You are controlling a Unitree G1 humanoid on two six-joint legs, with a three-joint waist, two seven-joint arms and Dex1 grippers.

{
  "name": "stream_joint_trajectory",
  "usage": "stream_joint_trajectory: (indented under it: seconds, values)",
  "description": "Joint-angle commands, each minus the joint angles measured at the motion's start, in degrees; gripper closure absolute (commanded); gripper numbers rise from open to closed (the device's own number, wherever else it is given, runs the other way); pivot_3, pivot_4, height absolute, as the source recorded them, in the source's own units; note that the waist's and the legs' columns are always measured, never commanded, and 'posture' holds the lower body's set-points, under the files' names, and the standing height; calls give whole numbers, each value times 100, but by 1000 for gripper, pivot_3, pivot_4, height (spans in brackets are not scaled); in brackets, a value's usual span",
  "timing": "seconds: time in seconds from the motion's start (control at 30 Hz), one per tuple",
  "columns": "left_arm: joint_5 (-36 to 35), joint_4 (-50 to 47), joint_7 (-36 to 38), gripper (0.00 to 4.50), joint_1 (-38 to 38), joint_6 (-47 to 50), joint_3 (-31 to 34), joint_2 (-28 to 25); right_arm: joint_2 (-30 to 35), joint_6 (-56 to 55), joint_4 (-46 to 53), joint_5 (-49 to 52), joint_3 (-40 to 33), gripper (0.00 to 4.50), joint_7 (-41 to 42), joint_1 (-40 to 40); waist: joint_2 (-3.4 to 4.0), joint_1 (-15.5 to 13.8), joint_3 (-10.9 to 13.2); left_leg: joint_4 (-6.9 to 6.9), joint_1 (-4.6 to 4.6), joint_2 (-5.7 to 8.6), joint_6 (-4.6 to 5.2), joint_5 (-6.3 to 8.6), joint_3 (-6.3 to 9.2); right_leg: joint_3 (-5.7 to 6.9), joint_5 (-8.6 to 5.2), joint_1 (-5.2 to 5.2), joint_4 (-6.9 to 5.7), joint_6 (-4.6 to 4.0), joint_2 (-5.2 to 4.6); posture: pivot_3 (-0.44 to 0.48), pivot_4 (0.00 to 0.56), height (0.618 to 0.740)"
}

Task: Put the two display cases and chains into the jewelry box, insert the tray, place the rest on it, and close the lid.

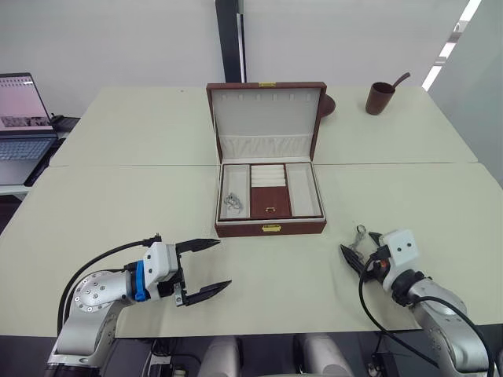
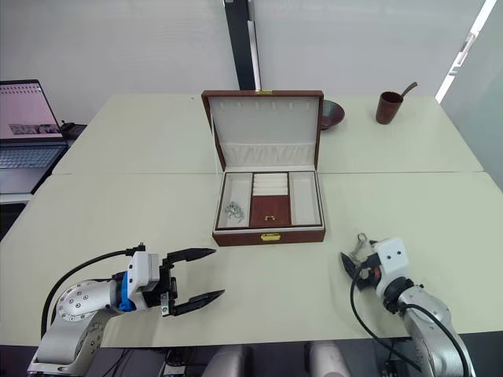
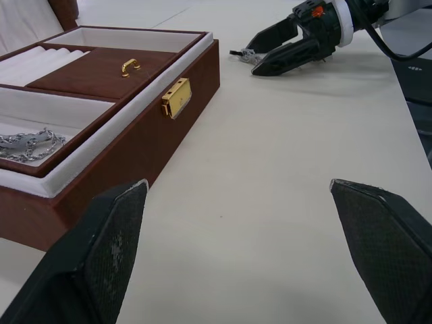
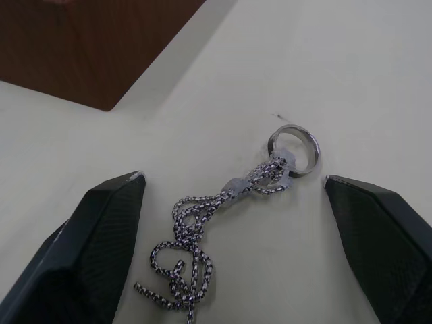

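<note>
Box [image 1: 270, 228] stood open at mid-table, lid [image 1: 266, 122] raised upright behind it, cream lining and gathered pocket facing forward, gold clasp [image 1: 271, 228] at the front wall. Tray [image 1: 270, 191] already sat inside: ring rolls at the back of the centre section, brown flap with gold knob [image 1: 269, 210] in front of them. Held one chain [image 1: 233, 202] in its left section; right section bare.

Left gripper [image 1: 204, 269] hovered low over the table, left of and nearer than the box's front left corner, fingers spread wide and gripping nothing, pointed rightward.

Right gripper [image 1: 355, 255] lay low to the table, right of and nearer than the box's front right corner, fingers parted on either side of a second chain [image 4: 223, 223]. Chain rested loose on the tabletop between the fingers, a tangled heap ending in a silver ring [image 4: 293, 150], touched by neither finger.

Farther back: dark bowl [image 2: 330, 115] behind the lid's right edge, brown cup [image 1: 380, 97] with a handle sticking out at the far right, open laptop [image 1: 22, 118] off the table's left edge.
</note>
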State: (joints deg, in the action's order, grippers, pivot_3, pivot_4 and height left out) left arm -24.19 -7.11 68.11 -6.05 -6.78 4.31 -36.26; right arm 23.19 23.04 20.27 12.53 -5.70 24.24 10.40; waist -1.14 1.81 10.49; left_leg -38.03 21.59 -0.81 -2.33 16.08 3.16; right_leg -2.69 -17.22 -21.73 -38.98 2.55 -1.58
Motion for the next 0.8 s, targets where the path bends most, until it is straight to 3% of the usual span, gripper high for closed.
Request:
stream_joint_trajectory:
  seconds: [0.03,0.2,0.47,0.8]
  values:
    - [-4,-120,-57,0,-8,-88,-10,21,-7,51,-153,-5,-15,1291,-10,67,-4,0,-3,0,0,0,0,0,0,1,0,0,0,0,0,0,150,740]
    - [5,-104,-114,0,12,-95,-4,52,8,31,-172,9,-38,2665,-9,86,-4,-1,-3,2,0,-1,0,0,3,3,0,0,0,-1,1,0,150,740]
    - [33,-73,-192,0,70,-101,-29,98,16,-188,-252,-4,-161,4460,1,0,-4,-1,-3,2,0,0,0,0,4,4,0,0,0,-1,1,0,150,740]
    - [20,-73,-360,0,138,-40,17,192,321,-593,-24,539,-663,4484,558,-299,5,-3,3,2,2,1,0,0,4,1,0,-1,0,-1,-1,0,150,740]
